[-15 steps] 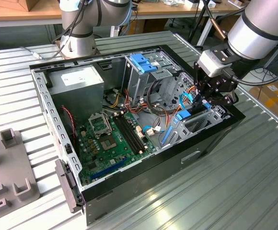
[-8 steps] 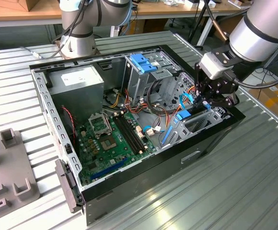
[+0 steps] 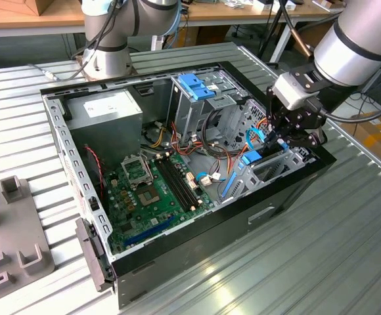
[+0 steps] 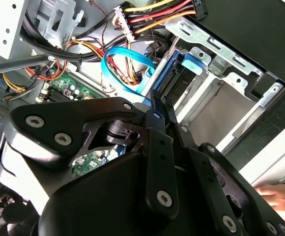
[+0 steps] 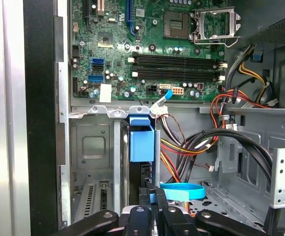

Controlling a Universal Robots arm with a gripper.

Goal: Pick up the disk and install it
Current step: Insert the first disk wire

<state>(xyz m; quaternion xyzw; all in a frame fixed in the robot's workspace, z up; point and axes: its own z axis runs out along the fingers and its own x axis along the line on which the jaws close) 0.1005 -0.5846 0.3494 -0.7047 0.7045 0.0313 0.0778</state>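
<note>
Black at end effector [image 5: 151, 197], set narrow, seemingly pinching near edge of blue-framed dark grey flat rectangular disk [image 5: 141, 142]. Stands on edge straight ahead of fingertips, long axis running directly away, slotted into grey sheet-metal drive cage [image 5: 91, 147].

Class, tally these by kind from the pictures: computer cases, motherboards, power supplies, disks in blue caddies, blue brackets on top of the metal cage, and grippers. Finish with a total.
computer case: 1
motherboard: 1
power supply: 1
disk: 1
blue bracket: 1
gripper: 1
Total: 6
</note>
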